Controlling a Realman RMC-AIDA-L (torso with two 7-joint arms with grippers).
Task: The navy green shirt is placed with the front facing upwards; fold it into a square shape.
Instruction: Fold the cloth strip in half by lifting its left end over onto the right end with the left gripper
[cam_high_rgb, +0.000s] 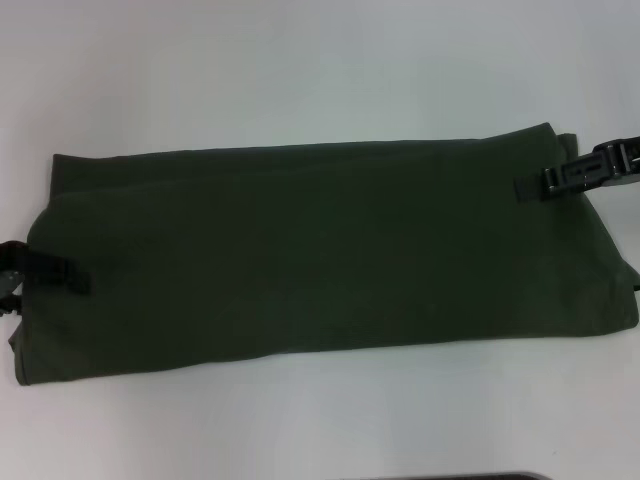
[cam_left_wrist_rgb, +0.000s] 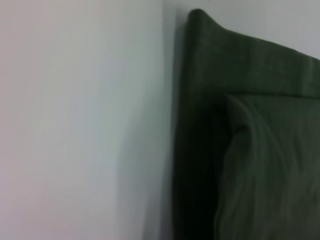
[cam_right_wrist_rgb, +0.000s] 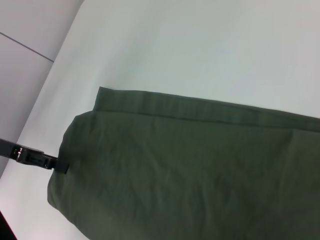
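The navy green shirt (cam_high_rgb: 320, 250) lies across the white table as a long folded band, plain side up, with no lettering showing. My left gripper (cam_high_rgb: 62, 272) reaches onto its left end at about mid-height, also seen as the left gripper (cam_right_wrist_rgb: 55, 162) at the cloth's edge in the right wrist view. My right gripper (cam_high_rgb: 535, 186) lies over the shirt's right end near the far edge. The left wrist view shows a shirt (cam_left_wrist_rgb: 250, 150) edge with an upper layer lying over a lower one. The right wrist view shows the shirt (cam_right_wrist_rgb: 190, 170) with a hem strip along its far side.
White table (cam_high_rgb: 320, 70) surrounds the shirt, with bare surface beyond it and in front of it. A dark object (cam_high_rgb: 450, 477) peeks in at the near edge. In the right wrist view the table edge (cam_right_wrist_rgb: 45, 70) runs beyond the shirt's left end.
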